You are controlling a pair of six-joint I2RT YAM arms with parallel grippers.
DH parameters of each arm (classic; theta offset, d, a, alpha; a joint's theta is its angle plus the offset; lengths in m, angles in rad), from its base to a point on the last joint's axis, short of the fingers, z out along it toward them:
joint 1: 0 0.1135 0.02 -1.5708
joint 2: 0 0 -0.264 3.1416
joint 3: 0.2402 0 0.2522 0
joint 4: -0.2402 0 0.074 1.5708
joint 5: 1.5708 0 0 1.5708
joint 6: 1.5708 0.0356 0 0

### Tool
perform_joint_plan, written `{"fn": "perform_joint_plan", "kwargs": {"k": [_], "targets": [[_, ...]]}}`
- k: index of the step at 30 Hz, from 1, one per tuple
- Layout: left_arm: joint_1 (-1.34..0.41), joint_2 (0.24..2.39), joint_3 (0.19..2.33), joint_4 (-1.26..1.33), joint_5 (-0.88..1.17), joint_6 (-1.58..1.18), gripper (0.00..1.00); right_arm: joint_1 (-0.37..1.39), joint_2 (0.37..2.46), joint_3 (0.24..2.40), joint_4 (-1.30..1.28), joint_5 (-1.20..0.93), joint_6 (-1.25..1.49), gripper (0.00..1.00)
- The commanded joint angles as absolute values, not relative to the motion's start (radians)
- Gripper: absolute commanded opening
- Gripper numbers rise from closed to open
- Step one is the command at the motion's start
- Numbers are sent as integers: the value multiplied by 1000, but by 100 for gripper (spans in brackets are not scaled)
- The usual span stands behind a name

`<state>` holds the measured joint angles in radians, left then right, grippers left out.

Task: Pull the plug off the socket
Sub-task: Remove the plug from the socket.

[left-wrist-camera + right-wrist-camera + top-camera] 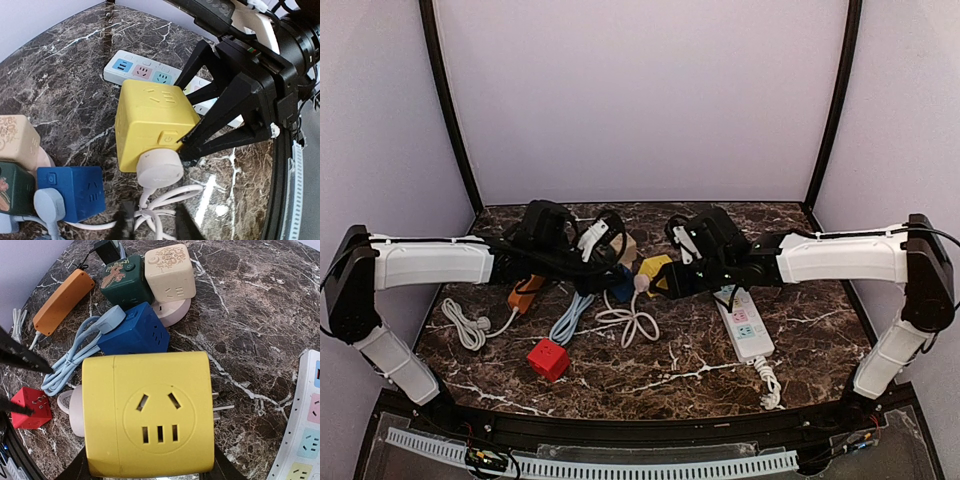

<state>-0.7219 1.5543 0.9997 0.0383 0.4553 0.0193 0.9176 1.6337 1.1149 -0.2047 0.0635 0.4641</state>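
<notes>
The yellow cube socket point(147, 412) is held well above the marble table by my right gripper point(150, 476), whose black fingers point(220, 125) clamp its two sides. A round pale plug point(159, 167) sits in the cube's side face, and its white cable point(165, 200) coils down onto the table. My left gripper point(152, 225) is open just short of the plug, with its fingertips point(125, 220) on either side of the coiled cable and not touching the plug. In the top view the cube point(655, 268) and the plug point(642, 283) lie between the two grippers.
A blue cube point(135, 330) with a light blue cable, a green cube point(122, 280) and a cream cube point(169, 271) stand close behind. An orange strip point(62, 300) and a red cube point(548, 358) lie to the left. A white power strip point(743, 322) lies to the right.
</notes>
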Motion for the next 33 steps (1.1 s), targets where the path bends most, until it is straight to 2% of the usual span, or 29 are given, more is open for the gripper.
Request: {"fn": "perform_joint_plan", "kwargs": {"k": [1, 2, 3, 5, 9, 16, 18, 20, 28, 33], "targets": [[-746, 1534, 1028, 22, 466, 48, 43, 925, 1636, 1199, -254, 74, 524, 0], [-752, 1537, 1034, 14, 439, 61, 56, 925, 1643, 1214, -261, 61, 534, 0], [-763, 1543, 1038, -7, 425, 67, 64, 926, 1649, 1227, -267, 52, 540, 0], [-775, 1553, 1049, -39, 386, 78, 71, 932, 1658, 1249, -271, 42, 545, 0], [-778, 1558, 1058, -49, 347, 81, 75, 954, 1680, 1283, -282, 42, 532, 0], [-778, 1579, 1078, -83, 288, 78, 61, 980, 1700, 1308, -295, 46, 513, 0], [-779, 1584, 1081, -89, 278, 79, 52, 984, 1699, 1309, -295, 50, 511, 0], [-779, 1584, 1081, -90, 281, 78, 47, 985, 1698, 1307, -295, 56, 509, 0], [-785, 1592, 1080, -90, 283, 77, 51, 986, 1702, 1317, -297, 63, 507, 0], [-789, 1601, 1087, -100, 262, 81, 50, 991, 1714, 1338, -296, 60, 507, 0]]}}
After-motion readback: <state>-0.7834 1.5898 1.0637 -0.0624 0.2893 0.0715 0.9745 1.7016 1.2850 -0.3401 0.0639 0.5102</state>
